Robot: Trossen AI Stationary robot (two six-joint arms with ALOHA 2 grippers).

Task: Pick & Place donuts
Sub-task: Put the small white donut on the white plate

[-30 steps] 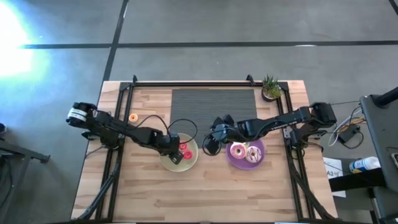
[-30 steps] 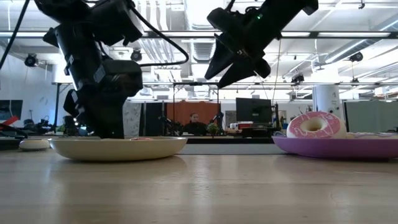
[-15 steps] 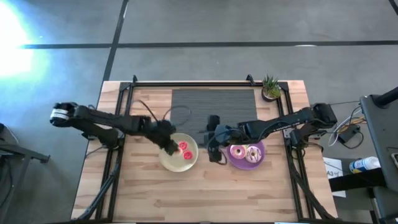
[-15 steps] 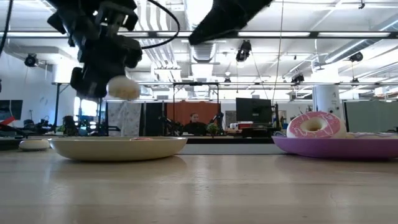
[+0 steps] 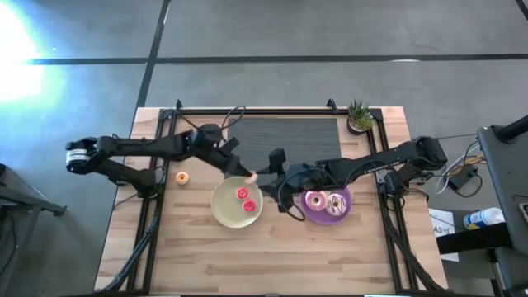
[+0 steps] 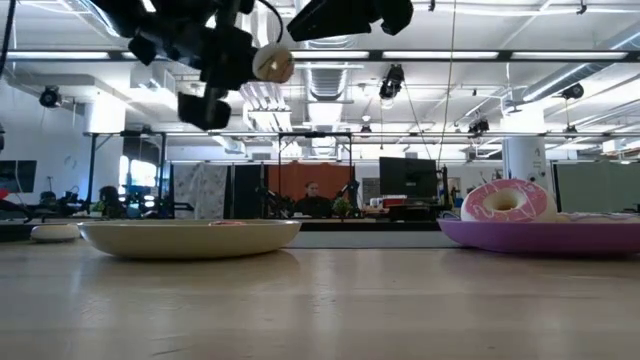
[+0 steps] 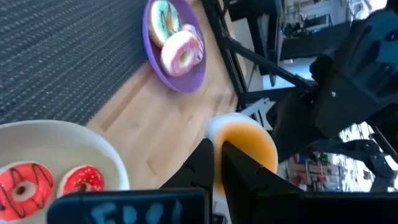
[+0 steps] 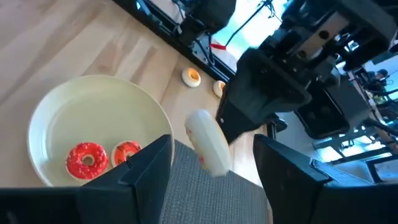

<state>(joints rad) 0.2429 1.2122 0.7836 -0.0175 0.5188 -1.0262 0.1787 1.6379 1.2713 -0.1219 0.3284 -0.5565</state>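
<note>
High view is showing the left gripper (image 5: 247, 176) hanging above the far right edge of the cream-yellow plate (image 5: 223, 210), its fingers pinched shut on a tiny cream donut (image 5: 250, 176) with orange icing. Low view is showing that donut (image 6: 272, 64) riding well clear of the table, high above the plate (image 6: 190, 237). Two red donuts (image 5: 245, 199) are lying inside the cream-yellow plate. Two tiny orange donuts are sitting on the table to the left of that plate. The right gripper (image 5: 274, 161) is hovering just beside the left one, fingers spread wide and holding nothing. Three larger donuts (image 5: 325, 201) are resting on the purple plate (image 5: 344, 216).
</note>
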